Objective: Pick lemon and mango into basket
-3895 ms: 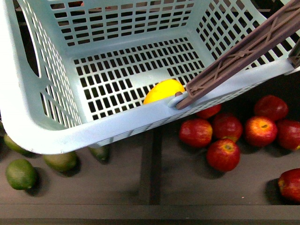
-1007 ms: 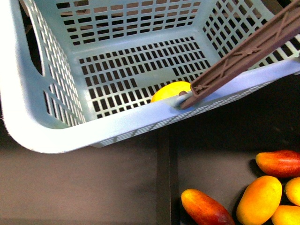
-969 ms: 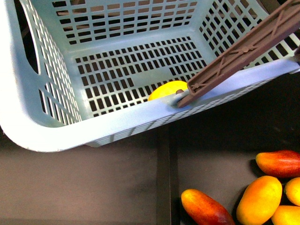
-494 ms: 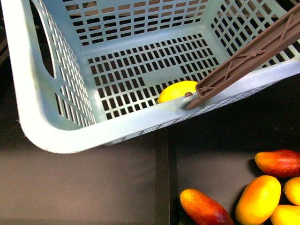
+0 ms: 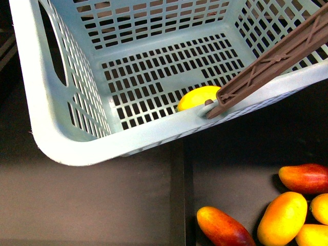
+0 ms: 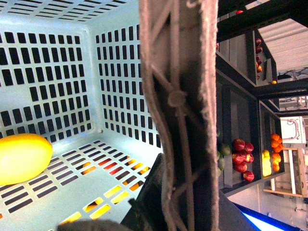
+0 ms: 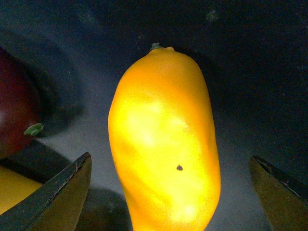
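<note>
Left end effector [image 6: 180, 207] is clamping the basket's brown handle [image 6: 178, 96]. Dark finger parts are sitting tight on both sides of the handle, tips not showing. Basket [image 5: 102, 148] is hanging tilted above the dark shelf [image 5: 92, 205], w/ the handle running up to the upper right in front view. Lemon [image 5: 197, 97] is lying on the slotted floor inside the basket, against the near wall right by the handle pivot. Seen from the left end effector it's sitting past the handle, down on the floor & well apart from the fingers.

Right end effector [image 7: 169, 157] is standing wide open, fingers [image 7: 62, 192] flanking a yellow-orange mango [image 7: 163, 134]. That mango is lying btw them on the dark surface, stem end pointing away from the end effector, gaps showing on both sides, no contact visible. A dark red mango [image 7: 14, 115] is lying just beside one finger.

In front view a mango group [image 5: 283, 218] is lying on the shelf outside the basket. Can't tell which one is sitting under the right end effector.
</note>
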`<state>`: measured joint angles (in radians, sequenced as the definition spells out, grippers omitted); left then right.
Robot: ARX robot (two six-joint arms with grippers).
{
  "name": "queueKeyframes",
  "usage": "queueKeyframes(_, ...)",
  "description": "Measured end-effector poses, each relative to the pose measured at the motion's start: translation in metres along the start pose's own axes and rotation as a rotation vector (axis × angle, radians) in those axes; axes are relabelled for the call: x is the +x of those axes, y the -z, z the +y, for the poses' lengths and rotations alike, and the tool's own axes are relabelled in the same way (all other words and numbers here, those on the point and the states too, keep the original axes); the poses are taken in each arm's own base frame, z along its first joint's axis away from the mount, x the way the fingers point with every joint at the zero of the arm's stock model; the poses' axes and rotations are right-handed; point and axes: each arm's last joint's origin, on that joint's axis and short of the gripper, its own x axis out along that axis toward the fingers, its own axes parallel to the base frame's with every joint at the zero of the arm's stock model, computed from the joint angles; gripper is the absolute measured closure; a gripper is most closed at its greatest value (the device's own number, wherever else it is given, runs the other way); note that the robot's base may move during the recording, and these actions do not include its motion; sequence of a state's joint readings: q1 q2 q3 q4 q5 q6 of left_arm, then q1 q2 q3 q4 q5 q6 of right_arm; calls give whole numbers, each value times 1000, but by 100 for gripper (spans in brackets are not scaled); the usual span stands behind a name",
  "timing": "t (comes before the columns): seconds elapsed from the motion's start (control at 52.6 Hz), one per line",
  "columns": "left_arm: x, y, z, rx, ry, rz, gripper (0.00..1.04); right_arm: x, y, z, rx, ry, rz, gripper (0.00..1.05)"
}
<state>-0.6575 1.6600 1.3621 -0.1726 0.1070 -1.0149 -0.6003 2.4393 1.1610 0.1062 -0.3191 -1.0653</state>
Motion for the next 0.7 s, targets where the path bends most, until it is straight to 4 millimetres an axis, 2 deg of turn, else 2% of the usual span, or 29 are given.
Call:
queueKeyframes(0.266,0,0,0,0,-2,-4,99,23,-4,4,-17,-34,11,9)
queueKeyframes(0.456,0,0,0,0,-2,-3,99,30,-5,5,-16,-36,20,9)
queueKeyframes(0.646,0,0,0,0,-1,-2,99,32,-3,6,-10,-36,27,31)
queueKeyframes(0.703,0,0,0,0,-1,-2,99,31,-2,5,-1,-31,25,40)
